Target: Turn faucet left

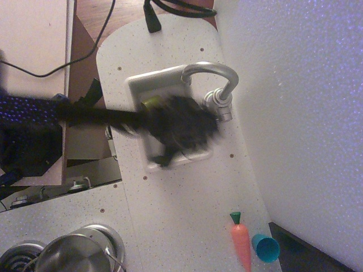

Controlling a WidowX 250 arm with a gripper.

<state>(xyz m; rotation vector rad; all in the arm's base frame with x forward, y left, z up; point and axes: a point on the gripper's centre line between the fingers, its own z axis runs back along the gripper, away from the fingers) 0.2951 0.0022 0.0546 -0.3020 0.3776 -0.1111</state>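
Note:
The faucet (218, 76) is a silver gooseneck tap at the right rim of the small white sink (136, 85). Its arched spout curves over the sink's upper edge, and its ribbed base (218, 102) stands beside the white wall. My gripper (167, 156) hangs over the sink on a black arm reaching in from the left. It is smeared by motion blur, so its jaws cannot be made out. It sits just left of and below the faucet base; I cannot tell whether it touches it.
An orange toy carrot (241, 241) and a blue cup (265, 247) lie at the lower right by the wall. A steel pot (74, 255) sits on the stove at the lower left. Black cables (153, 17) lie at the counter's far end.

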